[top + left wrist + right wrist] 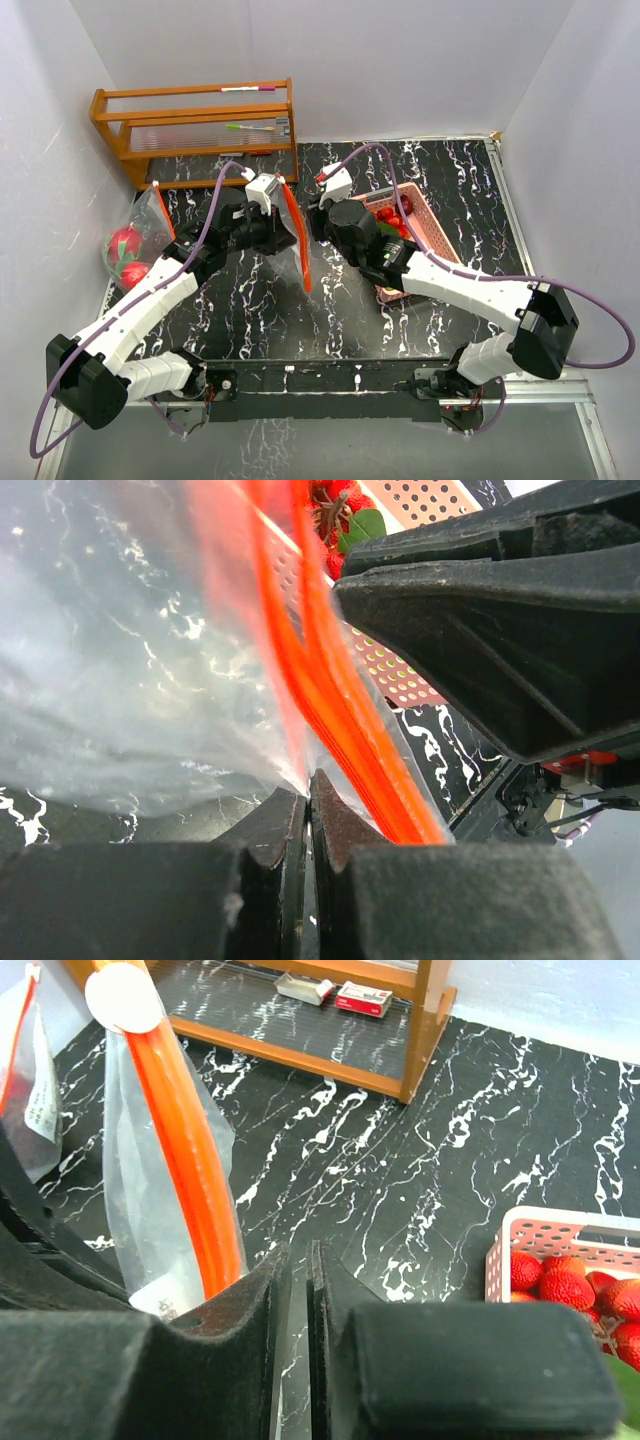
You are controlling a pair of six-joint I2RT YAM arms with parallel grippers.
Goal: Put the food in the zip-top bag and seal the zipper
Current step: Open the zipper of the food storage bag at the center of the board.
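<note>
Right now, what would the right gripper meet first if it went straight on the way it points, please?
Probably the zip-top bag just ahead of the right gripper, though depth is unclear.

Robot laboratory test cell, as my remote cameras show it: plain white panel walls (pixel 400 60) box in a black marble-patterned tabletop (pixel 260 310), where two robot arms (pixel 470 290) trailing purple cables (pixel 600 300) are bolted to a metal rail (pixel 330 385).
</note>
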